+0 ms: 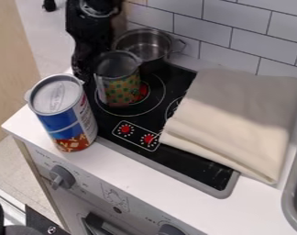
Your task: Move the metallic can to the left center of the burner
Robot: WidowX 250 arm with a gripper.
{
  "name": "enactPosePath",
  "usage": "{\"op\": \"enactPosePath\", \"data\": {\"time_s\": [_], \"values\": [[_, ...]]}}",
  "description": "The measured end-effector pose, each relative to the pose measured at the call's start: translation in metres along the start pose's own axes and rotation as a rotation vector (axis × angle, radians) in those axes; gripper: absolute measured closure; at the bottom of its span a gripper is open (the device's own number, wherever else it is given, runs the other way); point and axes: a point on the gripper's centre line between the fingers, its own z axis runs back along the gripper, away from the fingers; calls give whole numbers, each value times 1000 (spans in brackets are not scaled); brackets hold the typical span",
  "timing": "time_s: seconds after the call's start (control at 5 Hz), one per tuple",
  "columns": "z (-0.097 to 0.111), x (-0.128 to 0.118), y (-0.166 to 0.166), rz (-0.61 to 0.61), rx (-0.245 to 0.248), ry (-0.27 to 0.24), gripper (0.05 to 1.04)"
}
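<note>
The metallic can (118,85), silver at the rim with a dotted pattern lower down, is upright just beside my gripper (83,68), to its right as the camera sees it. It is over the left part of the burner (155,103), with the red centre showing past its lower right side. I cannot tell whether my gripper is open, closed or has hold of the can, nor whether the can's base touches the cooktop.

Behind the can, on the side away from the camera, a steel pot (145,44) crowds close and blocks the way back from my gripper. On the camera's side of my gripper, a tall blue canister (63,113) with a pale lid stands on the white desk (139,179) at the cooktop's corner, hemming me in on that flank. Farther to the camera's right of me, beyond the burner, a folded beige cloth (233,119) lies over much of the black cooktop (190,161). The sink (292,197) is farther still, at the right edge, and the tiled wall (237,41) rises behind everything.

My arm (90,27) comes down from the top edge, left of the pot, and my gripper hangs low between the blue canister and the can.
</note>
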Motion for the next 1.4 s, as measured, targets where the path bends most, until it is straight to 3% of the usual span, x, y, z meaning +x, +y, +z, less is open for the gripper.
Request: {"op": "enactPosePath", "data": {"time_s": [0.8,1.4], "values": [[15,-32,4,102,18,3,84],[18,-47,-14,312,22,-53,84]]}}
